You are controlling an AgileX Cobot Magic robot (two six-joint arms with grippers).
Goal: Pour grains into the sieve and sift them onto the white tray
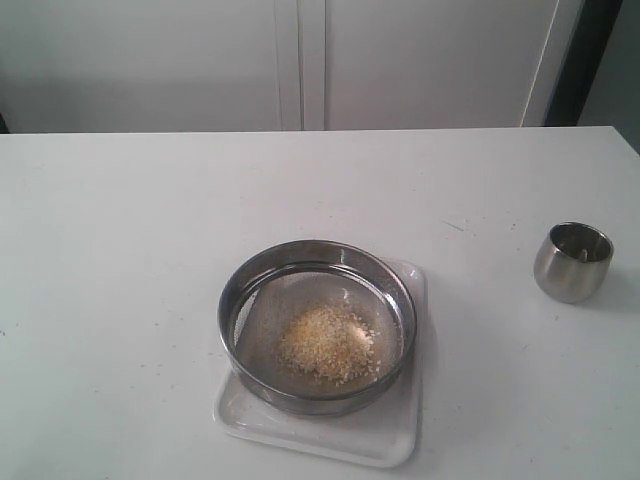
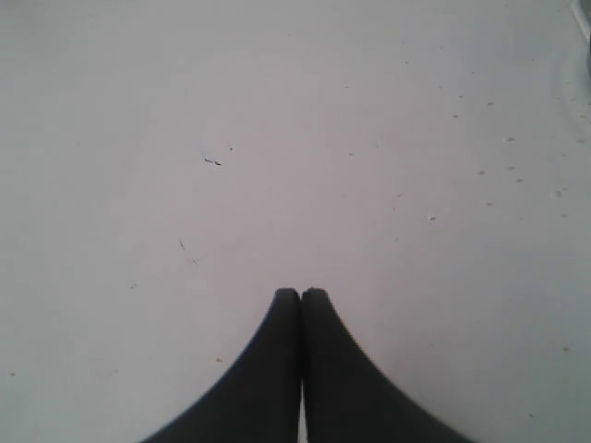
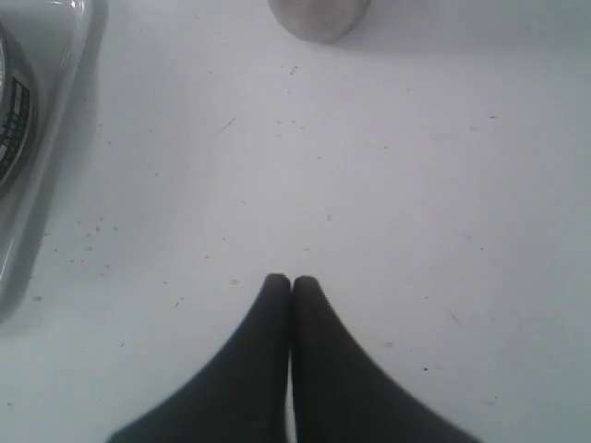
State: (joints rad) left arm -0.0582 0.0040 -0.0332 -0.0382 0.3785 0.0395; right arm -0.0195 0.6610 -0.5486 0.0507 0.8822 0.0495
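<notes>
Golden and pale grains (image 1: 325,345) are seen in a small heap on the mesh of the sieve (image 1: 320,402). The sieve is set on the white tray (image 1: 385,440), and the tray is laid on the white table (image 1: 120,250). A small steel cup (image 1: 572,262) is stood upright on the table, well apart to the right of the tray. The left gripper (image 2: 301,293) is held over bare table with its black fingers (image 2: 272,369) pressed together, and nothing is held. The right gripper (image 3: 292,279) is closed the same way, near the tray and the cup. Tiny specks (image 3: 92,226) are scattered near the tray; they may be stray grains.
</notes>
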